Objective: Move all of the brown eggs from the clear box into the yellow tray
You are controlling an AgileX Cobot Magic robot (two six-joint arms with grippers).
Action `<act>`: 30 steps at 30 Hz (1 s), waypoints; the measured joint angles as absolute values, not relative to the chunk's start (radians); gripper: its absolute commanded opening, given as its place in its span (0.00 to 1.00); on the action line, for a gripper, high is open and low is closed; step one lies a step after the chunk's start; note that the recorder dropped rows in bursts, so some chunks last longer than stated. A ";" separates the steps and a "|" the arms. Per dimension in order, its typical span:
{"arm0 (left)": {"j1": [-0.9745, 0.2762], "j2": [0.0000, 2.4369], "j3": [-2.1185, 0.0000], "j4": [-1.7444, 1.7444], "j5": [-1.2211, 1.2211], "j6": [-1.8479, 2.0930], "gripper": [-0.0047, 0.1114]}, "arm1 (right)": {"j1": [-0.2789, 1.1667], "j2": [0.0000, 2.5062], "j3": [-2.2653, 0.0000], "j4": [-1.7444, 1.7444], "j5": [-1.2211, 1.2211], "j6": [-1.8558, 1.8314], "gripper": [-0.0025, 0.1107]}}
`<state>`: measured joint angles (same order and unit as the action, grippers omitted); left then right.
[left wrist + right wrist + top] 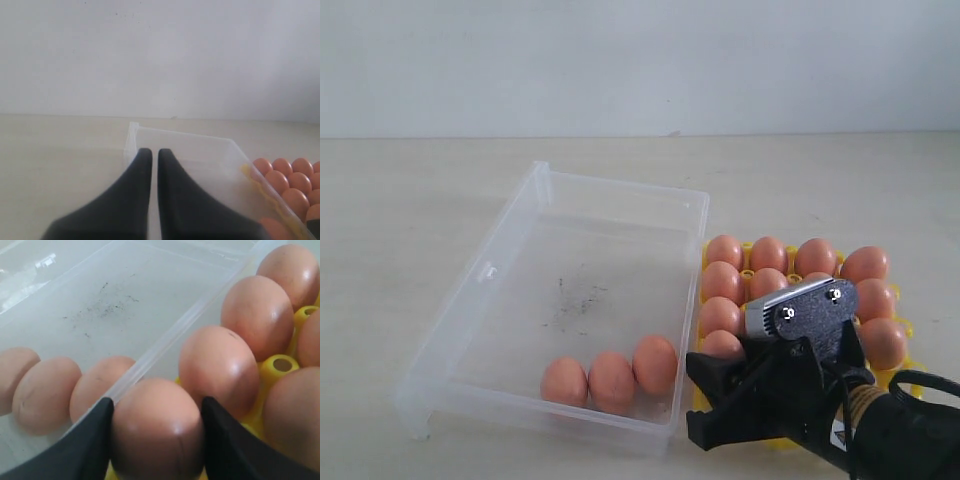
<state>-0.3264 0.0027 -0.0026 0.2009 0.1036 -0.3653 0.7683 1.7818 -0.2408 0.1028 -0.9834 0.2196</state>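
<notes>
Now the right arm reaches in low from the near right side. The right claw (pixel 157 407) stands over the tray (pixel 281 365) edge beside the box (pixel 490 270), clamped on one egg (pixel 155 435) by both sides. Three eggs (pixel 612 381) lie in the box. The left claw (pixel 155 157) hangs with fingers almost together, holding nothing.

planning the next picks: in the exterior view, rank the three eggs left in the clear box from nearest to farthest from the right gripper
From the right gripper, which grips an egg at the yellow tray:
1. right-hand egg, on the tray side of the box.
2. middle egg, centre of the row.
3. left-hand egg, farthest from the tray.
</notes>
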 measured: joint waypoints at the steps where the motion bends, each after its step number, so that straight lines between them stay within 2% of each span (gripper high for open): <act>1: -0.326 0.003 -0.003 0.201 0.104 -0.365 0.08 | 0.768 1.782 -0.241 0.103 -0.981 0.220 0.17; 5: -0.326 0.003 -0.003 0.201 0.104 -0.365 0.08 | 0.768 1.782 -0.241 0.103 -0.972 0.222 0.45; 8: -0.326 0.003 -0.003 0.201 0.104 -0.365 0.08 | 0.768 1.782 -0.241 0.103 -0.970 0.226 0.55; 18: -0.326 0.003 -0.003 0.201 0.104 -0.365 0.08 | 0.768 1.763 -0.243 0.113 -0.961 0.247 0.56; 30: -0.326 0.003 -0.003 0.201 0.104 -0.365 0.08 | 0.768 1.481 -0.241 0.120 -0.920 0.248 0.55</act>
